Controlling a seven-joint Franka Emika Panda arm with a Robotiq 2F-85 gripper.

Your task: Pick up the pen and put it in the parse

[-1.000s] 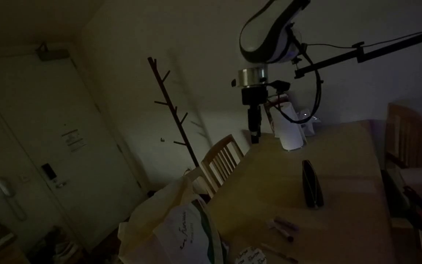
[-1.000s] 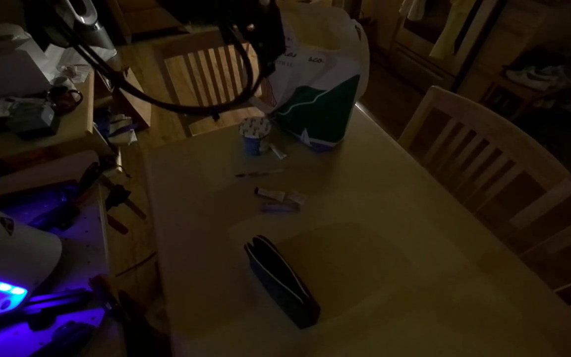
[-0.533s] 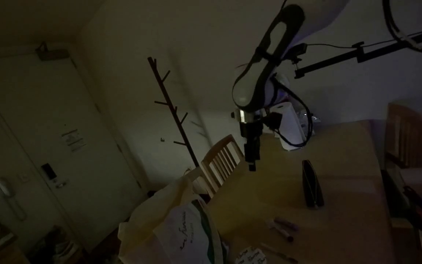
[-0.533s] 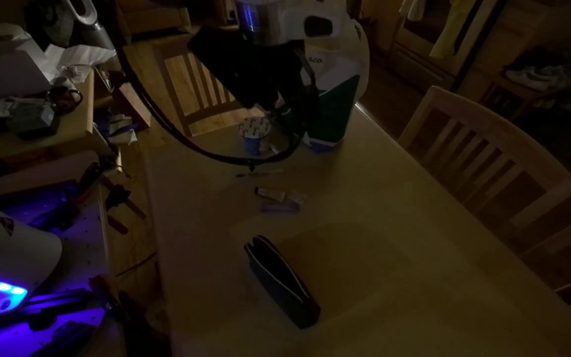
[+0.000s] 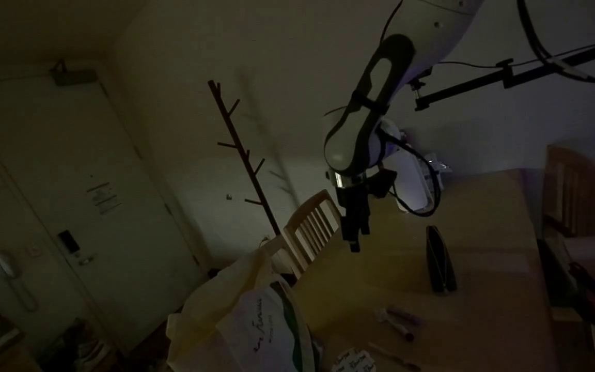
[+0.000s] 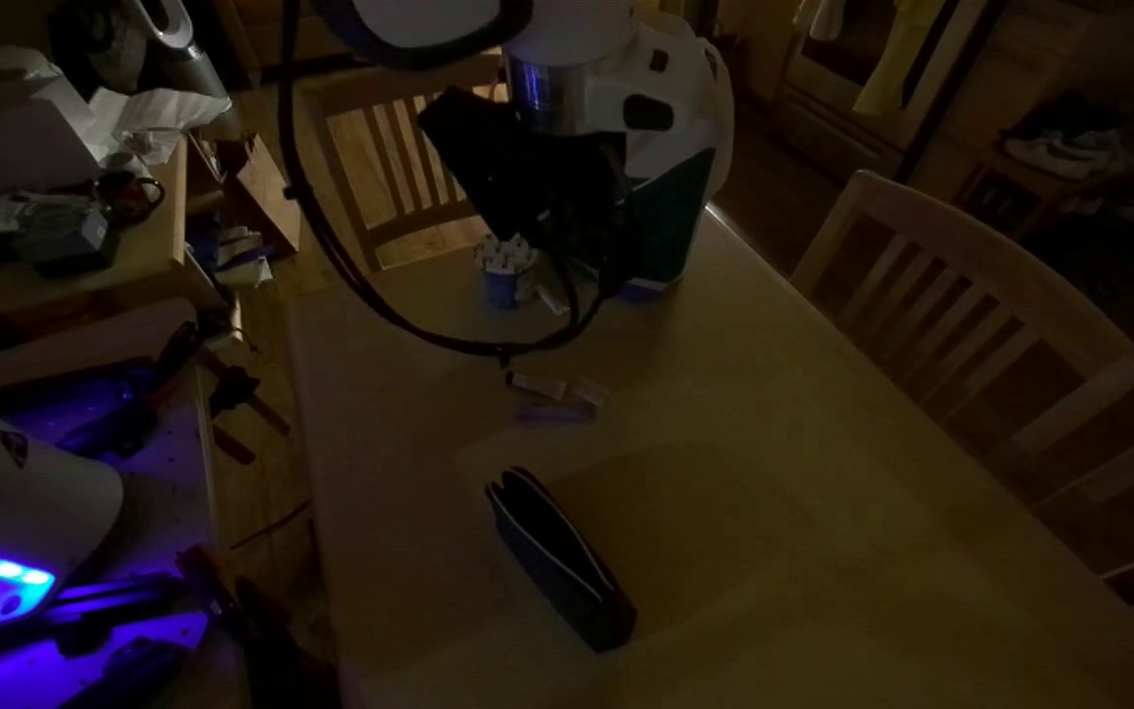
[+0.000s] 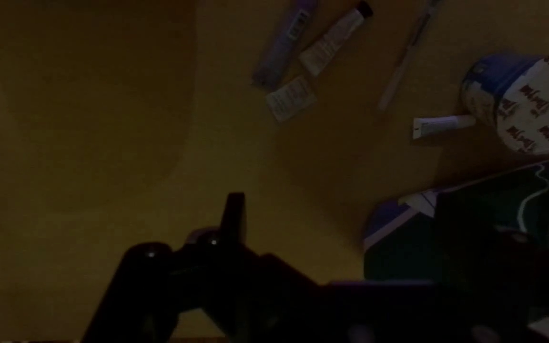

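Barcode on purple packet point(image 7: 285, 44); script on bag point(image 5: 256, 330) and tub point(image 7: 524, 102) too dim to read surely. Jaws spread above tabletop point(image 6: 803, 492), lower than one second ago. Pen point(image 7: 405, 55) lies near tub; open pouch point(image 6: 562, 566) well apart.

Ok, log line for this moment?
gripper: open, above table | pen: lying on table, ungrasped | black pouch: open, on table | placement: not yet done

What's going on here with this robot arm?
The robot arm holds its open gripper above the table, with nothing visible in its grasp. It is meant to put the pen in the black pouch. The pen lies loose on the table; the open pouch sits apart from it.
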